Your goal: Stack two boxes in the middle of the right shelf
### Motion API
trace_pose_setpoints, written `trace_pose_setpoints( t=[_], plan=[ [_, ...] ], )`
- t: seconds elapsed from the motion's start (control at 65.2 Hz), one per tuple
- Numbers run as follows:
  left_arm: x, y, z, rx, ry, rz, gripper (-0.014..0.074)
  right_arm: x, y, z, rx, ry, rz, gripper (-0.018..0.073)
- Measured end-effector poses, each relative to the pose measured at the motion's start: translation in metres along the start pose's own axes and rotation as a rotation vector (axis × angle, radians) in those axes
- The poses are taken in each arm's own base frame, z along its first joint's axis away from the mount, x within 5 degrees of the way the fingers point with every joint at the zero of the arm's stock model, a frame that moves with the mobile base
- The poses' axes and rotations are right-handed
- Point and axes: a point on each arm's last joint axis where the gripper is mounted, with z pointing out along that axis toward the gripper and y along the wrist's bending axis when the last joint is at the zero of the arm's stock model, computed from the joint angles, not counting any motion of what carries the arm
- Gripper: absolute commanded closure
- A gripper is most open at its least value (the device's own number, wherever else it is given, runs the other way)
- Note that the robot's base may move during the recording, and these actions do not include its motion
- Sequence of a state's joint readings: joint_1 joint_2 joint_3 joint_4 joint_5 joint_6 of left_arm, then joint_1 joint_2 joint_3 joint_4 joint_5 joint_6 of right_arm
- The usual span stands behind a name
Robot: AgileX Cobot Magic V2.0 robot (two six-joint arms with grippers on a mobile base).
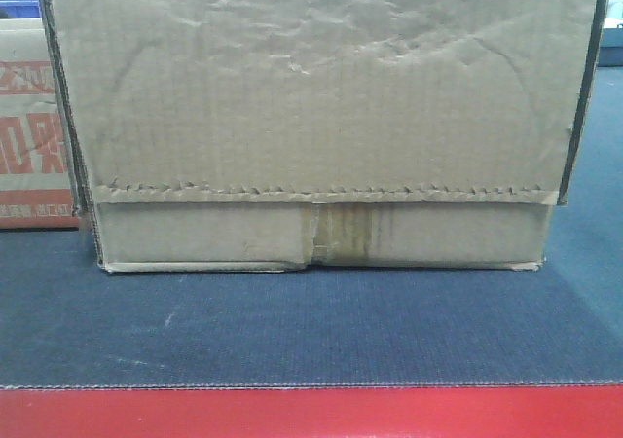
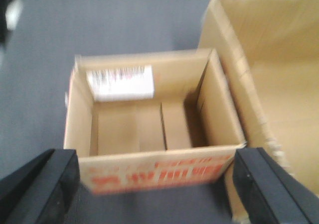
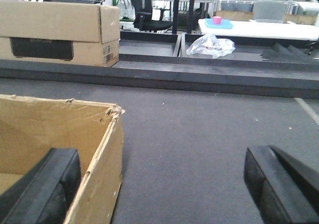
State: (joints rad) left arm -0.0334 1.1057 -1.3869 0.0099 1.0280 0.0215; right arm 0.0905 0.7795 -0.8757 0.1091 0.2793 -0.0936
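Observation:
A large plain brown carton (image 1: 321, 117) with a wrinkled face, serrated flap and central tape strip fills the front view. A smaller open carton with red print (image 2: 149, 129) stands at its left, also in the front view (image 1: 34, 136). My left gripper (image 2: 157, 181) is open, its fingers wide on either side of the small carton's near wall, not touching it. My right gripper (image 3: 162, 181) is open and straddles the large carton's right wall (image 3: 102, 154): the left finger (image 3: 47, 184) is inside the carton, the right finger (image 3: 271, 181) over the mat. The shelf is out of view.
The cartons stand on a dark mat (image 1: 311, 331) on a table with a red front edge (image 1: 311, 414). A blue bin (image 1: 19, 5) peeks out behind the small carton. Beyond are a long cardboard box (image 3: 60, 32), an office chair (image 3: 149, 7) and a white table (image 3: 259, 27).

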Motion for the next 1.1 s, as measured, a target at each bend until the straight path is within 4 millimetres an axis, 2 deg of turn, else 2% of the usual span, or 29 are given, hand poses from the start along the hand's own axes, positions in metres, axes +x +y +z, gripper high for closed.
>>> trace_pose_setpoints(
  t=[0.169, 0.322, 0.476, 0.629, 0.783, 0.982, 1.105],
  plan=[
    [-0.03, 0.016, 0.042, -0.033, 0.175, 0.034, 0.007, 0.001, 0.0, 0.001, -0.002, 0.005, 0.002, -0.001],
    [-0.04, 0.045, 0.08, -0.082, 0.258, 0.035, 0.007, 0.001, 0.001, 0.001, -0.004, 0.005, 0.002, -0.001],
    [-0.03, 0.081, 0.12, -0.123, 0.368, 0.003, 0.007, 0.001, 0.001, 0.001, -0.004, 0.005, 0.002, -0.001],
    [-0.024, 0.101, 0.151, -0.139, 0.384, 0.034, 0.007, 0.001, 0.001, 0.001, -0.004, 0.005, 0.002, -0.001],
    [-0.018, 0.104, 0.185, -0.085, 0.393, 0.032, 0.007, 0.001, 0.001, 0.001, -0.004, 0.005, 0.002, -0.001],
    [0.0, 0.103, 0.227, 0.005, 0.468, 0.005, 0.007, 0.001, 0.001, 0.001, -0.004, 0.005, 0.002, -0.001],
    [0.007, 0.105, 0.24, 0.014, 0.501, 0.001, 0.0076, 0.001, 0.001, 0.001, -0.004, 0.007, 0.002, -0.001]
  ],
)
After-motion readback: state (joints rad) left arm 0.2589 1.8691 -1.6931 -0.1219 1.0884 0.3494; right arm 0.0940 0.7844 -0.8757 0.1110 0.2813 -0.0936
